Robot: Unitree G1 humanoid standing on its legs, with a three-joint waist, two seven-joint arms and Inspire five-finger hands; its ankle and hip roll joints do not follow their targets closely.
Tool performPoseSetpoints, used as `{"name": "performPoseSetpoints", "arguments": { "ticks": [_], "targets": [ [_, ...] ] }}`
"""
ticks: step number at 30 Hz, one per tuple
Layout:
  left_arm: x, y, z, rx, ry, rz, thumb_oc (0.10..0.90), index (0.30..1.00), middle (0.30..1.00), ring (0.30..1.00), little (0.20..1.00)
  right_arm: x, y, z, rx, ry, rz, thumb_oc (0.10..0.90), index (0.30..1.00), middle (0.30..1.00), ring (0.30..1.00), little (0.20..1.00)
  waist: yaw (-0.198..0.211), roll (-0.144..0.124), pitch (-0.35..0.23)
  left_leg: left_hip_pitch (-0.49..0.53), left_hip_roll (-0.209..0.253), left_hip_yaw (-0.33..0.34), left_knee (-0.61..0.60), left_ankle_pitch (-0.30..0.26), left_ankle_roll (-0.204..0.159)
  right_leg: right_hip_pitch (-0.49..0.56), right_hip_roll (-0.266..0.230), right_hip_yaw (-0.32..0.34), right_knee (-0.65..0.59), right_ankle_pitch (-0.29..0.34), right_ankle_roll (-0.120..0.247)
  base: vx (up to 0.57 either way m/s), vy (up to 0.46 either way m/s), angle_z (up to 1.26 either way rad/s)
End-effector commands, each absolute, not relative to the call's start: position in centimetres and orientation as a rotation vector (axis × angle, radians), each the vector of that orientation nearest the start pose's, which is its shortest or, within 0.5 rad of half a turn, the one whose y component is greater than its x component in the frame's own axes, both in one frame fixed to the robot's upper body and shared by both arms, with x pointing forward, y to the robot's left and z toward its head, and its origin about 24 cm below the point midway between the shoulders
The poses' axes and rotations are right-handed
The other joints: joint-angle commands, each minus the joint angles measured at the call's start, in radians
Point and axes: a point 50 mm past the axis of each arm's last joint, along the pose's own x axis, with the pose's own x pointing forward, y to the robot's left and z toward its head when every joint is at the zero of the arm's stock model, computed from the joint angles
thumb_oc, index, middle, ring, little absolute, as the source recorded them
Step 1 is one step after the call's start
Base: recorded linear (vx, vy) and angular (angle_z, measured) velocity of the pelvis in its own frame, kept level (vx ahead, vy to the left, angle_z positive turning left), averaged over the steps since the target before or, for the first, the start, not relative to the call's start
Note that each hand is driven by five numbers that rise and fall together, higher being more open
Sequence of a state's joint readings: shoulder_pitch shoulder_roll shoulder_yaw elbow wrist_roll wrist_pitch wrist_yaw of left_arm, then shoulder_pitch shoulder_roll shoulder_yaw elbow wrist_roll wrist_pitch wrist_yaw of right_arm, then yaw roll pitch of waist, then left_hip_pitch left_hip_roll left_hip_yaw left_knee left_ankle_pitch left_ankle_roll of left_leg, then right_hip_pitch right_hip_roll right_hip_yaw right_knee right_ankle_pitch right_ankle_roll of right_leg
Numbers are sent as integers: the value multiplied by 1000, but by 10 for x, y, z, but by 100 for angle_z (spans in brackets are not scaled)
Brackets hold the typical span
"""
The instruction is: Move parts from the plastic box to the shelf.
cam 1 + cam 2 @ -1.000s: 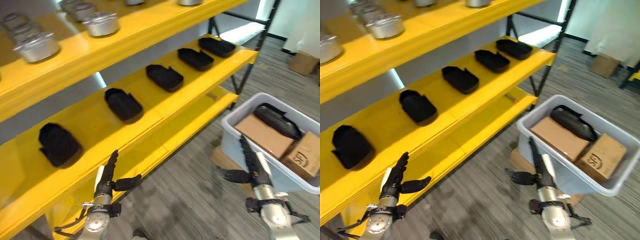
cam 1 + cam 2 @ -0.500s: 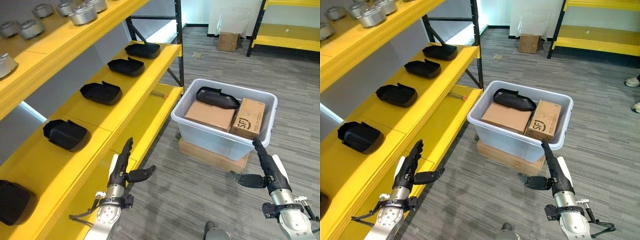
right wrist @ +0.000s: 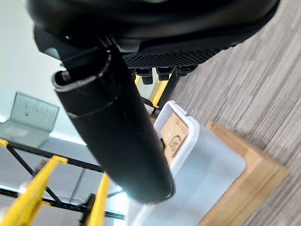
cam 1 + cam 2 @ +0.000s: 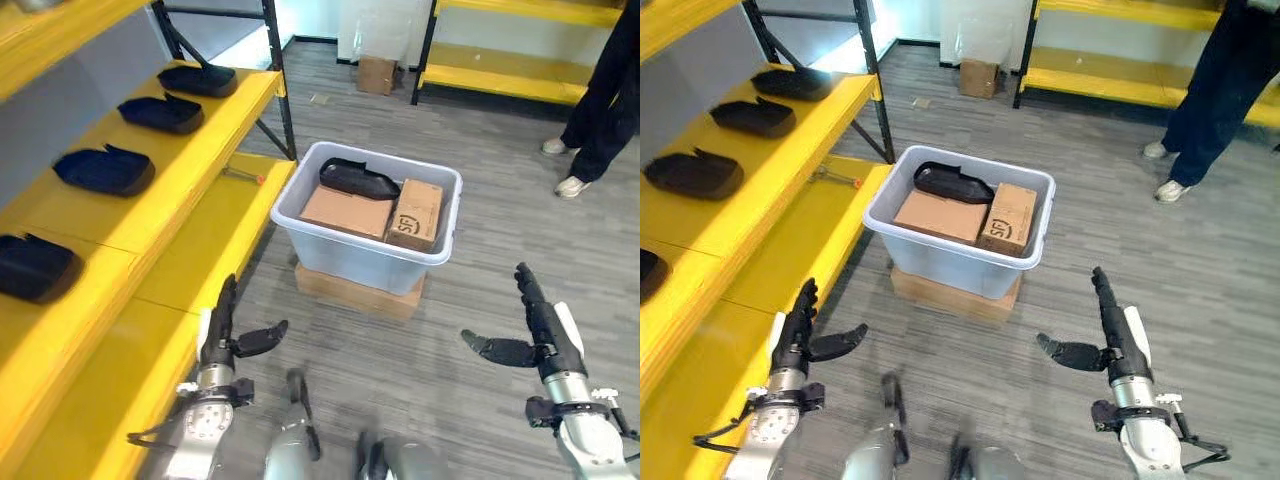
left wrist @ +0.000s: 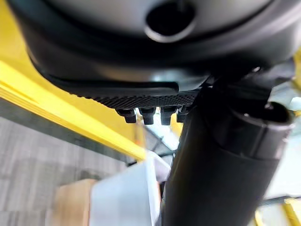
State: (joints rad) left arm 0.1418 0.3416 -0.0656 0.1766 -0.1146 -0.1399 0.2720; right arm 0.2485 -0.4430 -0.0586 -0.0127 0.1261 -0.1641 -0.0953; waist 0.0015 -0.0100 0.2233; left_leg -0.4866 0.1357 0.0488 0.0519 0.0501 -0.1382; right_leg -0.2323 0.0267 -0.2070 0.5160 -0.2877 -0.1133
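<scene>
- Plastic box [image 4: 940,262], light grey, sits mid-frame in the right eye view on a flat wooden base [image 4: 952,297] on the grey floor.
- Inside the box: one black part [image 4: 952,182] at the far side, resting over a brown carton [image 4: 940,216]; a second, upright carton [image 4: 1010,217] at the box's right end. Anything under the cartons is hidden.
- Yellow shelf [image 4: 160,170] runs down the left of the frame; its upper tier is cut off at the top left corner.
- Black parts on the shelf [image 4: 105,168], four in a row on the middle tier; the nearest one is cut by the left edge.
- A small orange-tipped item lies on the lower tier near the box, too small to identify.
- Left hand [image 4: 222,338], lower left, fingers straight up, thumb spread sideways, holding nothing, beside the shelf's lower tier.
- Right hand [image 4: 1110,335], lower right, fingers straight, thumb out to the side, empty, well apart from the box.
- Wrist views: each hand's dark bulk blocks most of the scene; the fingertips just peek out, with the box blurred beyond.
- A person's legs [image 4: 600,110] at upper right, cut off by the top edge, by a second yellow rack [image 4: 500,70].
- Small cardboard box [image 4: 376,74] on the floor at top centre.
</scene>
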Motion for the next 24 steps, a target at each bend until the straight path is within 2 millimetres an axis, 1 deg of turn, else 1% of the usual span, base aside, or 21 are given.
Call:
{"name": "performPoseSetpoints", "arguments": {
  "ticks": [1,2,6,8,9,11,12,13,15,16,18,20,24],
  "targets": [
    [243,223,70,274,-222,192,900,1000,1000,1000,1000,218,-247,94,-343,-286,-134,900,1000,1000,1000,1000,-17,-52,-27,168,29,84,-41,216,43,321,-69,104,-397,118,176,218,144,-182],
    [245,224,73,276,-232,192,900,1000,1000,1000,1000,219,-245,93,-328,-285,-135,900,1000,1000,1000,1000,-23,-58,-36,166,28,93,-17,196,54,327,-81,115,-404,119,182,201,155,-102],
    [246,226,77,280,-253,209,900,1000,1000,1000,1000,220,-239,91,-331,-279,-122,900,1000,1000,1000,1000,-33,-71,-60,177,29,150,13,155,72,331,-126,139,-451,156,208,157,170,-25],
    [247,226,79,282,-261,220,900,1000,1000,1000,1000,222,-236,91,-325,-281,-114,900,1000,1000,1000,1000,-36,-78,-68,174,28,173,23,140,75,328,-142,143,-469,171,221,109,142,-15],
    [249,228,82,281,-273,241,900,1000,1000,1000,1000,225,-233,91,-309,-283,-112,900,1000,1000,1000,1000,-38,-86,-72,165,30,191,34,124,78,316,-155,151,-477,193,233,89,125,-20],
    [250,229,83,282,-276,245,900,1000,1000,1000,1000,225,-233,92,-313,-287,-109,900,1000,1000,1000,1000,-37,-90,-74,162,31,197,40,117,80,311,-159,156,-482,198,236,67,75,-4],
    [249,230,83,291,-277,253,900,1000,1000,1000,1000,226,-231,94,-314,-293,-102,900,1000,1000,1000,1000,-39,-100,-74,161,30,206,51,102,82,311,-168,154,-486,210,243,63,45,-7],
    [249,231,83,293,-274,257,900,1000,1000,1000,1000,227,-231,95,-317,-298,-103,900,1000,1000,1000,1000,-39,-105,-74,158,29,210,55,95,83,310,-171,152,-491,218,247,85,59,-11],
    [247,232,82,296,-270,262,900,1000,1000,1000,1000,226,-231,94,-317,-295,-105,900,1000,1000,1000,1000,-38,-107,-77,153,31,210,59,93,86,307,-172,151,-497,233,250,46,30,-9],
    [246,234,80,300,-262,269,900,1000,1000,1000,1000,225,-232,95,-318,-297,-106,900,1000,1000,1000,1000,-38,-113,-79,152,27,210,64,83,87,313,-177,144,-503,239,254,34,16,-10],
    [244,236,80,308,-259,275,900,1000,1000,1000,1000,224,-233,96,-319,-301,-111,900,1000,1000,1000,1000,-38,-117,-83,147,26,210,68,80,86,314,-179,137,-509,250,258,33,13,-1],
    [243,236,79,308,-255,276,900,1000,1000,1000,1000,224,-234,97,-323,-303,-112,900,1000,1000,1000,1000,-37,-118,-87,144,27,210,69,77,86,316,-179,132,-516,248,259,27,12,5],
    [245,235,79,311,-254,270,900,1000,1000,1000,1000,225,-234,104,-329,-336,-114,900,1000,1000,1000,1000,-36,-128,-94,128,25,204,97,53,89,325,-186,122,-527,264,269,34,18,7]
  ]
}}
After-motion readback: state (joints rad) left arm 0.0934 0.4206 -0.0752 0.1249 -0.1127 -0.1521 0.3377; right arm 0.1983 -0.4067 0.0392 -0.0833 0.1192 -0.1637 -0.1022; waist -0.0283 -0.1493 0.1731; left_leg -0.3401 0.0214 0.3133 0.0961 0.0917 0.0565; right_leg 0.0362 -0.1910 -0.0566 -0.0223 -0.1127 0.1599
